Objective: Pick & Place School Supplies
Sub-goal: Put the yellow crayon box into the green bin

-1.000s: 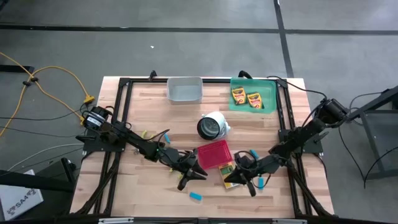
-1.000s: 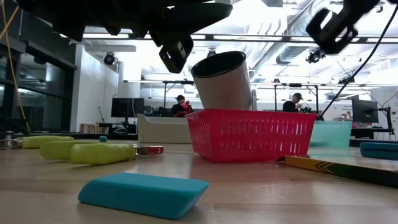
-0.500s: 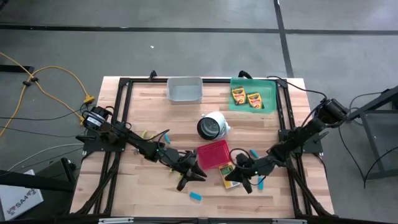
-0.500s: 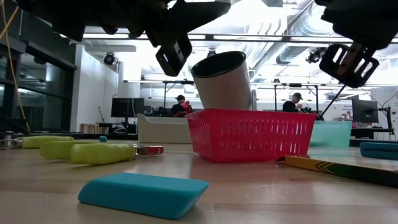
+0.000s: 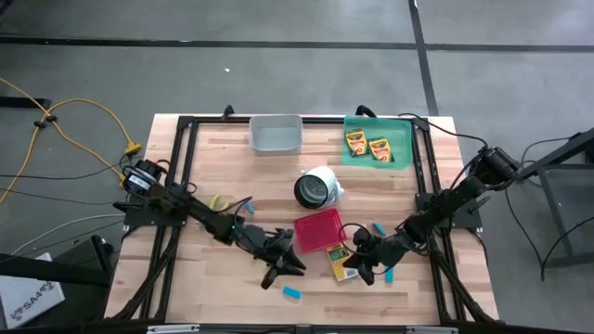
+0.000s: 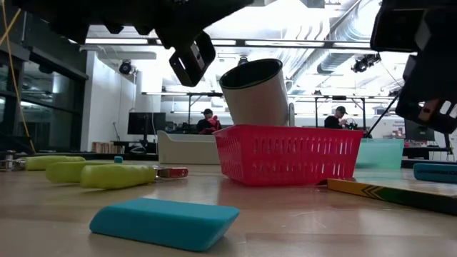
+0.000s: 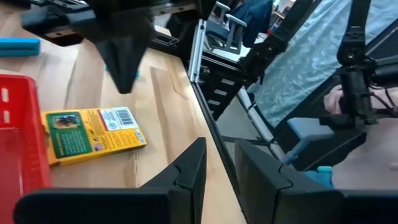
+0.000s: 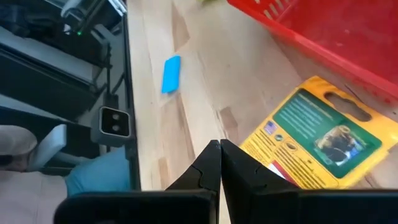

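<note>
A yellow-and-green crayon box (image 5: pixel 339 263) lies flat on the table just in front of the red basket (image 5: pixel 318 230). My right gripper (image 5: pixel 355 269) is shut and hangs slanting down over the box's near right edge (image 8: pixel 261 149), clear of it. In the low view my right gripper (image 6: pixel 428 93) is well above the table. My left gripper (image 5: pixel 281 267) stands open left of the box, level and above the table, with nothing between its fingers (image 7: pixel 186 177). Two more crayon boxes (image 5: pixel 367 144) lie in the green tray (image 5: pixel 401 130).
Light-blue blocks lie at the front (image 5: pixel 292 293), right of the basket (image 5: pixel 379 228), beside my right gripper (image 5: pixel 389 272) and at the left (image 5: pixel 246 206). Yellow-green-handled tools (image 5: pixel 218 199) lie at the left. A white cylinder (image 5: pixel 317 186) and a grey bin (image 5: pixel 276 134) stand farther back.
My right gripper has come down toward the crayon box, tipping its fingers downward and rolling as it sank; it has stayed shut. My left gripper has rolled a little in place.
</note>
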Robot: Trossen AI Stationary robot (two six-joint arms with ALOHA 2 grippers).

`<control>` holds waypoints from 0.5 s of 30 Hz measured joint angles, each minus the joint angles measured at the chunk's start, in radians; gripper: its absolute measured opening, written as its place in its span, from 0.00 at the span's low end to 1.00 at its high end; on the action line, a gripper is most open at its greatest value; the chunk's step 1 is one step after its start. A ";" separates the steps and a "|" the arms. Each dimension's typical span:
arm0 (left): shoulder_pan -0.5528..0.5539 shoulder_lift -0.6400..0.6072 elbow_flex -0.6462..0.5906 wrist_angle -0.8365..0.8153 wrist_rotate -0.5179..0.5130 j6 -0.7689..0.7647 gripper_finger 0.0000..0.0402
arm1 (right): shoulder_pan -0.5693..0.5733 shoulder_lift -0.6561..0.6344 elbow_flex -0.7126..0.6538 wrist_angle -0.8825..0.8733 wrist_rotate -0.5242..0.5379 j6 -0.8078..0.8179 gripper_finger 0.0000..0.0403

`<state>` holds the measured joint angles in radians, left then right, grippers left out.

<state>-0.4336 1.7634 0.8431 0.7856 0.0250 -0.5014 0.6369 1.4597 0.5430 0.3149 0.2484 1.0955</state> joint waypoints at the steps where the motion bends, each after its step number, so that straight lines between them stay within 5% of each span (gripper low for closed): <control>1: -0.004 0.000 0.000 0.000 0.000 0.000 0.20 | 0.000 0.000 0.000 0.001 0.002 0.000 0.01; 15: -0.052 0.000 0.000 -0.068 -0.083 0.039 0.20 | -0.010 -0.006 0.000 -0.004 -0.105 -0.176 0.01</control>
<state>-0.4859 1.7630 0.8429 0.7176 -0.0580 -0.4628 0.6271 1.4540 0.5430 0.3113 0.1438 0.9192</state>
